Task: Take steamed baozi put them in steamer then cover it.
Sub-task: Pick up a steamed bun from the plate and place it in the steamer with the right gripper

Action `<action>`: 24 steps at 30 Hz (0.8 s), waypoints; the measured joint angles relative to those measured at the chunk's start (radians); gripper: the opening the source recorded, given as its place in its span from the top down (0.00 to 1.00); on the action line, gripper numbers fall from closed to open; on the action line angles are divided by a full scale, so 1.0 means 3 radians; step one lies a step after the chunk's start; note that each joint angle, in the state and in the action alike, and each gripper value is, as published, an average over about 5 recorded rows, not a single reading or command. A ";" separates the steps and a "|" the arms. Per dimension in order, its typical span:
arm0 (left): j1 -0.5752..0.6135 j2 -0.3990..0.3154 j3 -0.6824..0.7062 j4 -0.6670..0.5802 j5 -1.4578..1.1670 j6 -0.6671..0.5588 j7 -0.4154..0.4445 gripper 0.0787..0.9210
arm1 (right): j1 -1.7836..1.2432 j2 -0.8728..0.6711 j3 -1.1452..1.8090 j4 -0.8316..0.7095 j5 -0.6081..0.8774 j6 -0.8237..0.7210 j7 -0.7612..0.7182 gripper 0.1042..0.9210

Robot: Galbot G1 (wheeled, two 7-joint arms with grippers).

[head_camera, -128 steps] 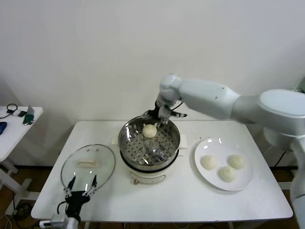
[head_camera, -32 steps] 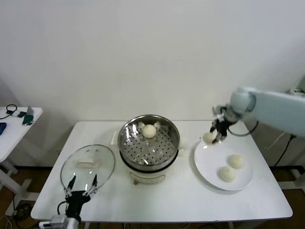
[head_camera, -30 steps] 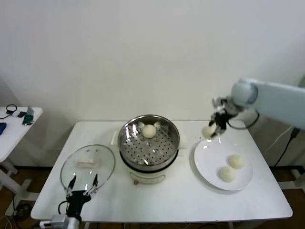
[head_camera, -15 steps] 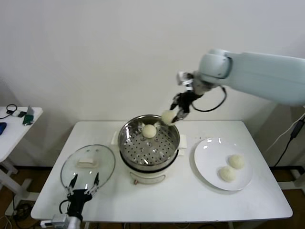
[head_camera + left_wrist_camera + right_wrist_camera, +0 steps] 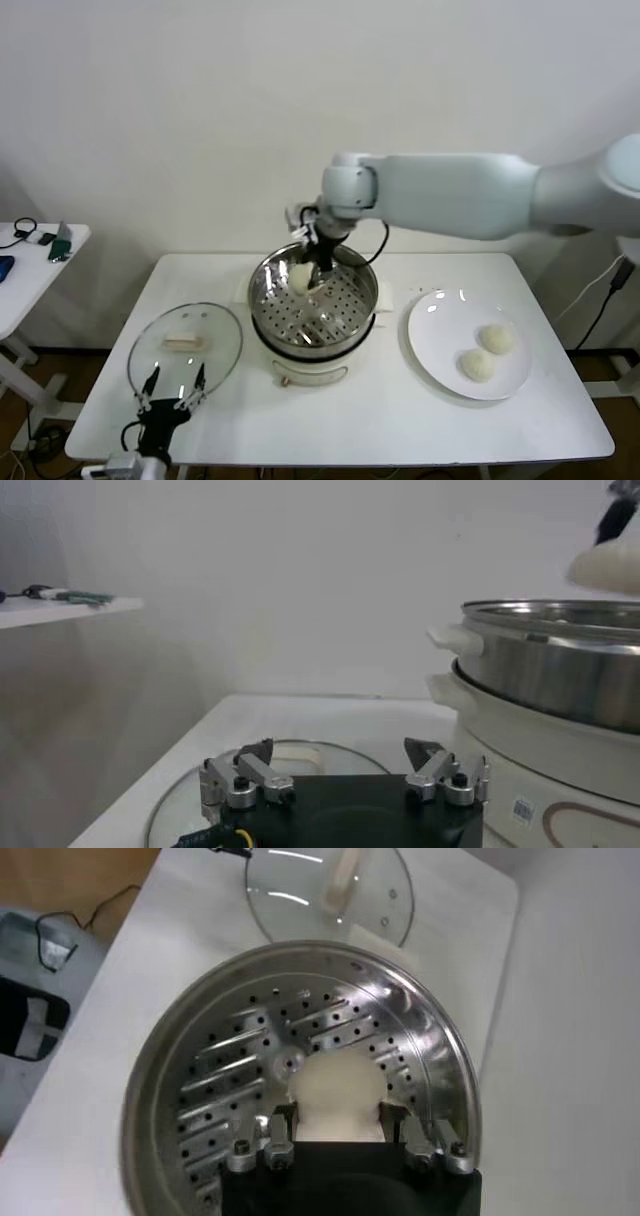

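My right gripper point(image 5: 316, 272) is shut on a cream-white baozi point(image 5: 300, 278) and holds it over the far part of the shiny steamer point(image 5: 262, 300), just above the rim. In the right wrist view the baozi point(image 5: 337, 1093) sits between the fingers above the perforated bottom point(image 5: 210, 1083). The baozi placed earlier is hidden behind the gripper. Two more baozi point(image 5: 495, 338) point(image 5: 477, 364) lie on the white plate point(image 5: 435, 325). The glass cover point(image 5: 185, 345) lies flat left of the steamer. My left gripper point(image 5: 172, 390) is open and parked at the cover's near edge.
The steamer stands on a white cooker base point(image 5: 312, 372) at the table's middle. The left wrist view shows the cover point(image 5: 200, 790), the steamer wall point(image 5: 550, 670) and the held baozi point(image 5: 608, 568) above it. A side table point(image 5: 25, 265) with small items stands at the far left.
My right gripper lifted a baozi off the plate and carried it left to above the steamer. The plate went from three baozi to two. The left arm has not moved.
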 measured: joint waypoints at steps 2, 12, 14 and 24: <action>0.0006 0.0000 -0.0002 -0.0001 0.0000 -0.0004 -0.0001 0.12 | -0.0067 0.0067 0.0001 -0.0061 -0.0041 -0.0007 0.0024 0.43; 0.0009 0.0000 -0.0004 0.0009 0.0003 -0.0017 -0.0004 0.12 | -0.0359 0.0332 0.0011 -0.0344 -0.0229 -0.0020 0.0127 0.43; 0.0007 0.0000 -0.0004 0.0010 0.0003 -0.0017 -0.0004 0.12 | -0.0399 0.0366 0.0013 -0.0384 -0.0253 -0.0021 0.0141 0.43; 0.0007 -0.0001 -0.0002 0.0006 0.0004 -0.0017 -0.0003 0.12 | -0.0445 0.0393 0.0051 -0.0421 -0.0279 0.0012 0.0128 0.20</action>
